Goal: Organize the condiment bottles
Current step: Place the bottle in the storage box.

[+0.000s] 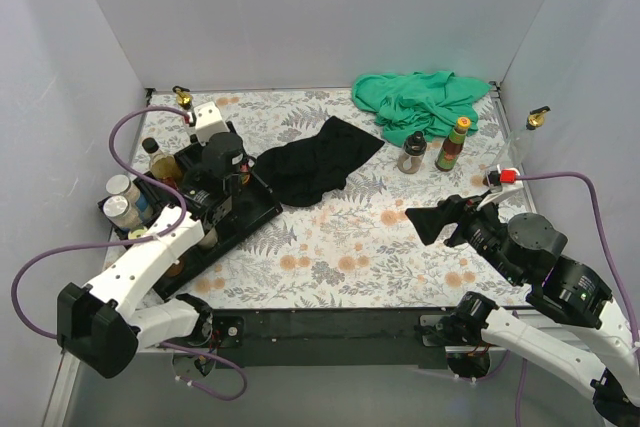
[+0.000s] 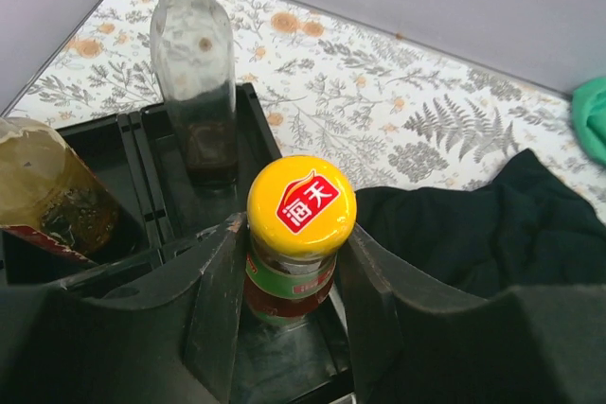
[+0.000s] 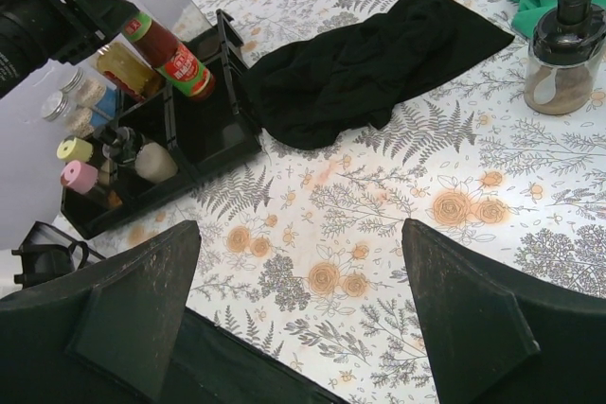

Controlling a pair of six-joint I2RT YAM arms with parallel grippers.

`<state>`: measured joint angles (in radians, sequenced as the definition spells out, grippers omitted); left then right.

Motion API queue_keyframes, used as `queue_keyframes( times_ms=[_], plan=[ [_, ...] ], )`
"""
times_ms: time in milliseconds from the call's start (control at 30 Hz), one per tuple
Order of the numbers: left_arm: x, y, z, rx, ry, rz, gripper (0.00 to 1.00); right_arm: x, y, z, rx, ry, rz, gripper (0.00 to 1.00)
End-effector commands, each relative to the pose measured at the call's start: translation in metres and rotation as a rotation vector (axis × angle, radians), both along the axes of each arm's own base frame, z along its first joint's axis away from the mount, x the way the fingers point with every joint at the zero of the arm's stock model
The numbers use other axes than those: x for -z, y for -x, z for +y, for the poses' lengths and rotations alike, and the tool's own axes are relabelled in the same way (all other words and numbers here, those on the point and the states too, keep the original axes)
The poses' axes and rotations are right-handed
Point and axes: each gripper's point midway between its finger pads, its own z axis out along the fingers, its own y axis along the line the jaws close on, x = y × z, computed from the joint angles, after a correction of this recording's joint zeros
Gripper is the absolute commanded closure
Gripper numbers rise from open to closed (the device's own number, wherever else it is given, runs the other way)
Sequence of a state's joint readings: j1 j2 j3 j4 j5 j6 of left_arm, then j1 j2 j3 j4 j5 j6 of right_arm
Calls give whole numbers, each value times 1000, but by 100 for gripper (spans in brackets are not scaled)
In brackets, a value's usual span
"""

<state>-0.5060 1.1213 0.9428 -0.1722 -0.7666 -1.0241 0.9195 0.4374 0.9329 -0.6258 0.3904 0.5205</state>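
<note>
My left gripper [image 2: 294,238] is shut on a red sauce bottle with a yellow cap [image 2: 301,203] and holds it tilted over a compartment of the black tray [image 2: 142,139]. From the right wrist view the bottle [image 3: 170,54] hangs just above the tray [image 3: 204,144]. A clear gold-spouted bottle [image 2: 194,63] and a yellowish oil bottle [image 2: 47,186] stand in the tray. Pink [image 3: 80,177] and yellow [image 3: 74,149] shakers sit in its near end. My right gripper [image 3: 301,234] is open and empty over the bare cloth-covered table. A black-lidded jar [image 1: 412,152] and an orange-capped red sauce [image 1: 453,144] stand at the far right.
A black cloth [image 1: 320,157] lies next to the tray's right side. A green cloth [image 1: 420,102] is bunched at the back right. A clear gold-spouted bottle [image 1: 535,122] stands at the right wall.
</note>
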Motion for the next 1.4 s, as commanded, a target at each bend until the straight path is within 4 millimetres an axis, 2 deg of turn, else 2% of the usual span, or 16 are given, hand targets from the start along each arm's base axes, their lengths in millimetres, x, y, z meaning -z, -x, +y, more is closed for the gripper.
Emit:
queue_keyframes(
  times_ms=[0, 33, 67, 100, 233, 500, 833, 933, 967, 1033, 1067, 1200, 1267, 1300, 1333, 1367],
  plan=[
    [-30, -9, 10, -36, 64, -132, 100, -11, -2, 5, -8, -38, -28, 5],
    [-28, -9, 14, -46, 64, -136, 100, -12, -2, 5, -8, -41, -31, 5],
    [-17, -7, 17, -52, 43, -118, 100, -11, -2, 5, -6, -39, -30, 5],
    [-23, -9, 18, -57, 63, -166, 100, -10, -2, 5, -6, -38, -29, 5],
    [-12, -12, 25, -52, 69, -199, 100, -8, -2, 7, -11, -37, -29, 5],
    [18, -24, 23, -35, 66, -175, 100, -5, -3, 9, -25, -21, -36, 4],
    [47, -23, 26, -49, 65, -120, 100, -6, -3, 9, -29, -12, -47, 1],
    [52, -24, 21, -24, 71, -98, 85, -6, -4, 8, -24, -11, -48, 1],
    [56, -24, 19, -19, 77, -82, 72, -6, -3, 8, -25, -11, -47, 1],
    [55, -25, 16, -8, 78, -74, 55, -4, -3, 8, -23, -13, -43, 1],
    [56, -25, 16, -1, 75, -62, 42, -5, -3, 8, -21, -16, -43, 1],
    [49, -25, 13, 9, 75, -39, 22, -2, -4, 5, -1, -23, -23, 1],
    [39, -26, 12, 11, 77, -29, 15, 1, -5, 3, 17, -20, -8, 1],
    [34, -26, 11, 14, 81, -29, 7, 2, -6, 2, 25, -14, -1, 1],
    [21, -28, 7, 32, 93, -42, 5, 3, -6, 1, 32, -12, 4, 1],
    [22, -25, 6, 46, 85, -13, 2, 3, -8, -2, 54, -16, 13, 1]
  ],
)
